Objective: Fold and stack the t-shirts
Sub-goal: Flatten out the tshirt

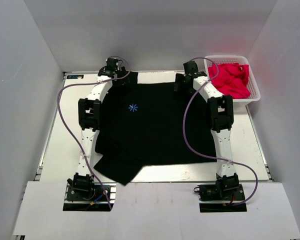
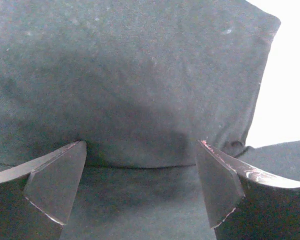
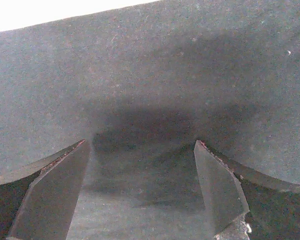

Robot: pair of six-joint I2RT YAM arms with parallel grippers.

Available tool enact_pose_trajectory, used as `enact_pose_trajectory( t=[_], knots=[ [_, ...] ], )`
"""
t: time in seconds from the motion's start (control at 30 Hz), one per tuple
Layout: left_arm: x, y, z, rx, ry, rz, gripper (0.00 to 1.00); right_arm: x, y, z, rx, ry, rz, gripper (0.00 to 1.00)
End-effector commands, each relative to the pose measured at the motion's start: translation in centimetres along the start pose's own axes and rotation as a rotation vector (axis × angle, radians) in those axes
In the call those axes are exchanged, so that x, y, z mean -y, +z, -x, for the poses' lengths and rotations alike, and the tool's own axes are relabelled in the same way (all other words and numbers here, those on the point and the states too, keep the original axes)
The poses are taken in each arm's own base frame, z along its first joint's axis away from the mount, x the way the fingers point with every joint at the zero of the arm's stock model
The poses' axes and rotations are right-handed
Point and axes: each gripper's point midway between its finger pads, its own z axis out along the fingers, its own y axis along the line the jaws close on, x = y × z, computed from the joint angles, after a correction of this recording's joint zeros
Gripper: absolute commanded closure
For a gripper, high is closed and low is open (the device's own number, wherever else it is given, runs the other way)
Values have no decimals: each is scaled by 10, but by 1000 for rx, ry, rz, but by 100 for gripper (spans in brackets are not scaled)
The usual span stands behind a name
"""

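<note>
Black t-shirt (image 1: 155,125) spread flat across white table (image 1: 60,150). Small light-blue starburst print (image 1: 134,107) toward 11 o'clock. Left gripper (image 2: 141,150) at 11, right gripper (image 3: 140,150) at 1, each spread wide over the cloth, gripping nothing. White basket (image 1: 255,87) of red cloth (image 1: 232,80) at 2 o'clock. Pale grey walls.
</note>
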Motion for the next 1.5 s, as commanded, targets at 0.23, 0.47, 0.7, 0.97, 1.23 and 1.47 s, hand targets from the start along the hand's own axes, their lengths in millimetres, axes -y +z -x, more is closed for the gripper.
enact_pose_trajectory(
  t=[0.23,0.47,0.7,0.97,1.23,1.47],
  knots=[
    [48,30,97,412,-5,-329,0,-26,1,85,376,-14,172,10],
    [63,-53,168,610,12,-352,0,-59,-79,146,510,-157,266,10],
    [74,-213,147,555,49,-345,0,-58,-168,68,440,-142,296,10],
    [-1,-289,-85,209,-221,-291,0,-25,-185,-81,247,50,323,10],
    [-49,-305,-229,16,-367,-236,0,-12,-197,-133,220,119,342,10],
    [-86,-264,-289,-109,-427,-23,0,-13,-193,-154,173,126,375,10]
  ],
)
